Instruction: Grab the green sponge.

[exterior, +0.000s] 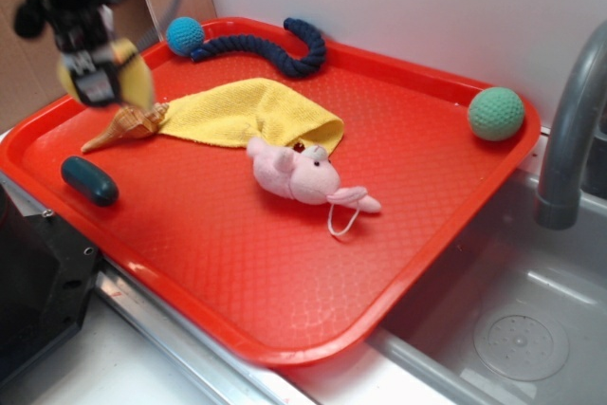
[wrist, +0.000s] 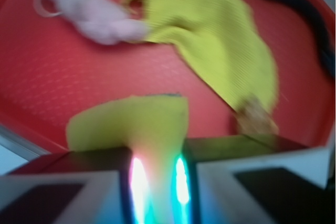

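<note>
**Sponge held above the far-left part of the tray**

The gripper (exterior: 100, 78) hangs in the air over the far-left corner of the red tray (exterior: 285, 282). It is blurred in the exterior view. Its fingers (wrist: 79, 195) are closed on the green sponge (exterior: 128, 78) — a yellow foam block that shows beside the gripper, lifted off the tray. In the wrist view the sponge (wrist: 131, 124) sits between the two fingers and sticks out in front of them, with a thin dark edge along its top.

Just below the gripper lies a seashell (exterior: 128, 125), touching the end of a yellow cloth (exterior: 251, 111) that spreads toward the middle of the tray. A pink plush pig (exterior: 294, 173) lies at the other end of the cloth, and its loop rests on the tray surface. A dark teal capsule (exterior: 90, 181) lies near the left rim, apart from the other things. At the far rim there is a blue ball (exterior: 184, 35) joined to a dark blue rope (exterior: 275, 49). A mint-green knitted ball (exterior: 495, 113) rests in the right corner. Next to the tray — on the right — stand a grey faucet (exterior: 569, 130) and a sink (exterior: 512, 329).
</note>
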You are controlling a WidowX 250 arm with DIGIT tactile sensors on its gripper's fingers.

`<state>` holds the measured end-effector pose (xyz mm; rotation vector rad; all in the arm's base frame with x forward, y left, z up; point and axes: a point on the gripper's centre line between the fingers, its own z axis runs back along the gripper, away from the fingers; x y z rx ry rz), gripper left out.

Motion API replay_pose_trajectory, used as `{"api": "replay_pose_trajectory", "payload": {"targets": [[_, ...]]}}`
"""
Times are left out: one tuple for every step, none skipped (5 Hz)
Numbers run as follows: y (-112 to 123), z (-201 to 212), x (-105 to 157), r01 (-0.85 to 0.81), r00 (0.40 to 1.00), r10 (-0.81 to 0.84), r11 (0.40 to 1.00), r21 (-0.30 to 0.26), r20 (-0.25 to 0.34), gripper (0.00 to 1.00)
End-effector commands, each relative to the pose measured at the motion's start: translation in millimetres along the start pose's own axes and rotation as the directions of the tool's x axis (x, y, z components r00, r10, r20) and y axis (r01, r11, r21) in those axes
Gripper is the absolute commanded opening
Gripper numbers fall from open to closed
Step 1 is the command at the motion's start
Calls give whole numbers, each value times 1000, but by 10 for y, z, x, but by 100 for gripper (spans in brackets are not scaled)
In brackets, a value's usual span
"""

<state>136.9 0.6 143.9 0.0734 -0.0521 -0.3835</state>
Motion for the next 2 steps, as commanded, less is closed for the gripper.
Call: {"api": "replay_pose_trajectory", "payload": {"targets": [[282,645,-242,-506,860,507,862,-23,59,0],[332,709,-169,-508,859,507,861,-8,67,0]]}}
